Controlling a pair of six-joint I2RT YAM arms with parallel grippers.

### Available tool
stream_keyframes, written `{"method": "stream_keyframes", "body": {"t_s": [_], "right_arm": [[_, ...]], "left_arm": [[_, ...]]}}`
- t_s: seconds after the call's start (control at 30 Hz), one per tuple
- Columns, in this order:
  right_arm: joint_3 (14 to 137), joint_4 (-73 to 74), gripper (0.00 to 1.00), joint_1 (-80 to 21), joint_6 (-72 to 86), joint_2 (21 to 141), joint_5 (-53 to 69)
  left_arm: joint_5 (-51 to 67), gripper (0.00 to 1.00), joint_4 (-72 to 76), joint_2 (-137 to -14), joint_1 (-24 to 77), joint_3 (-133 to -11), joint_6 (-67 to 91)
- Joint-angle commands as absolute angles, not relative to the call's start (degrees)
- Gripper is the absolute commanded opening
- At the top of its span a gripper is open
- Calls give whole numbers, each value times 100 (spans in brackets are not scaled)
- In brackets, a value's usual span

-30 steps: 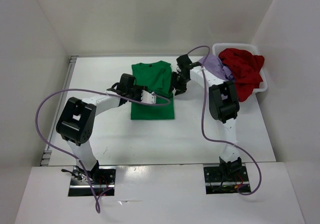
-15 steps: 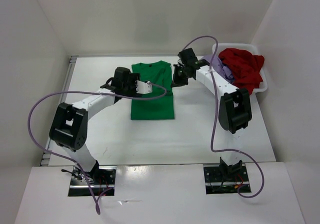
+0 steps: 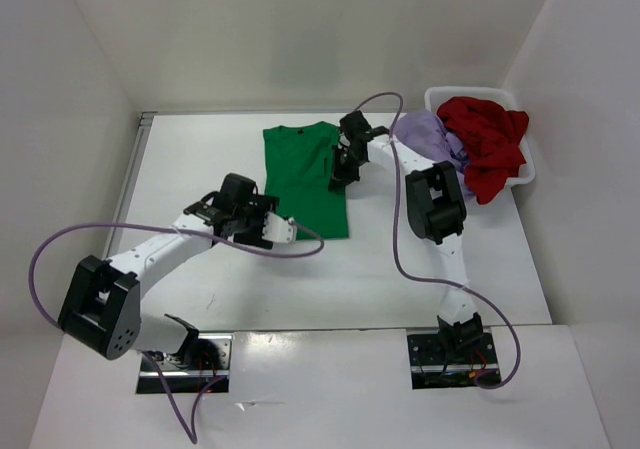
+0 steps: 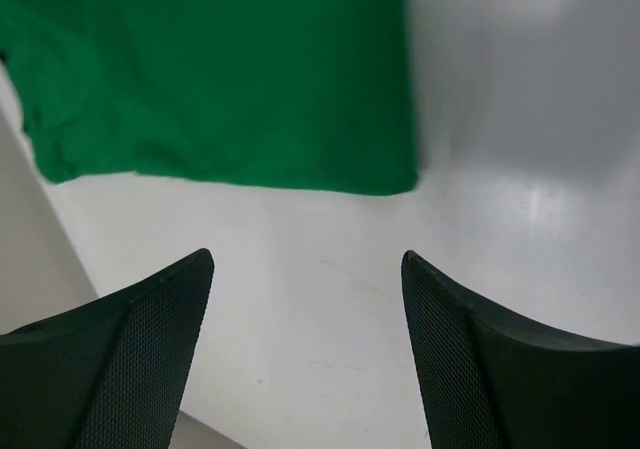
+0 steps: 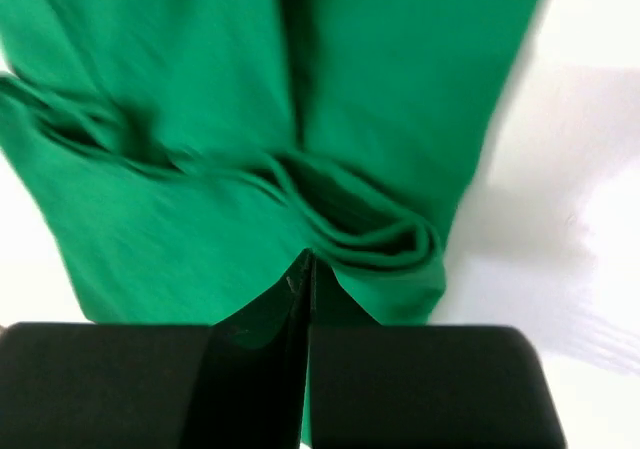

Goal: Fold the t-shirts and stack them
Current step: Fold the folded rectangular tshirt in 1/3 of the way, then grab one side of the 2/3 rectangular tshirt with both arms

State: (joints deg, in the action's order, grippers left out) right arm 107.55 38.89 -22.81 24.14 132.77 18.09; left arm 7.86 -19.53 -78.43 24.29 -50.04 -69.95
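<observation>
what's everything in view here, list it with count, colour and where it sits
green shirt: one, bright green, flat on the middle of the table
red shirt: one, dark red, heaped in the basket, spilling over its near rim
lavender shirt: one, pale lavender, hanging over the basket's left side
basket: one, white, far right corner of the table
table: one, white
walls: three, white, left, back and right of the table
cables: two, purple, one looping off each arm
left tool: one, black, open, over bare table near the green shirt's near edge
right tool: one, black, shut, apparently pinching the green shirt's right edge
</observation>
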Motion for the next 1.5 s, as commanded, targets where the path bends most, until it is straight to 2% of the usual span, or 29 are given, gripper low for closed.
{"method": "stream_keyframes", "body": {"t_s": [0.0,0.13,0.2,0.23,0.27,0.37,0.4,0.53,0.63,0.8,0.83,0.9,0.93,1.07,1.23,1.3,1.33,1.37,1.47], "right_arm": [[11642,3850,0,-2197,2329,13438,1521],[12382,4314,0,-2197,2329,13728,1397],[12454,4438,3,-2197,2268,13729,1337],[12315,4438,6,-2197,2268,13450,1336],[11922,4343,15,-2145,2268,13282,1336],[10851,3966,24,-2145,2328,12493,1336],[10593,3894,30,-2092,2329,12307,1336],[9477,3727,37,-2092,2391,11577,1336],[8659,3463,38,-2092,2522,11119,1502],[7718,3401,50,-2294,2698,10627,1608],[7482,3401,55,-2364,2698,10548,1608],[7208,3349,60,-2364,2847,10268,1608],[6937,3296,66,-2364,2848,10179,1608],[6557,2936,72,-2478,3050,10107,1836],[6557,2576,72,-2637,3384,10423,1837],[6609,2505,68,-2637,3463,10546,1688],[6609,2453,65,-2637,3463,10643,1688],[6670,2452,56,-2637,3463,10696,1740],[6724,2399,39,-2637,3463,10906,1942]], "left_arm": [[1002,83,-2145,-7551,2558,-4528,-7609],[1002,85,-2363,-7856,2610,-4517,-7893],[950,88,-2557,-8215,2610,-4640,-7980],[949,90,-2558,-8340,2610,-4641,-7980],[871,92,-2558,-8445,2610,-4719,-7980],[791,92,-2216,-8736,2672,-4772,-7980],[791,92,-2145,-8789,2672,-4772,-7980],[738,89,-1838,-9017,2795,-4772,-7849],[616,78,-1644,-9184,2795,-4772,-7691],[615,56,-1451,-9237,2795,-4712,-7576],[563,41,-1450,-9237,2795,-4711,-7515],[563,30,-1389,-9299,2795,-4711,-7400],[563,28,-1389,-9299,2795,-4711,-7348],[615,28,-1441,-9299,2848,-4711,-7348],[667,15,-1441,-9247,2848,-4711,-7233],[729,13,-1441,-9246,2848,-4711,-7155],[729,12,-1441,-9194,2848,-4711,-7154],[729,11,-1494,-9193,2900,-4763,-7102],[791,7,-1494,-9193,2900,-4764,-7049]]}}
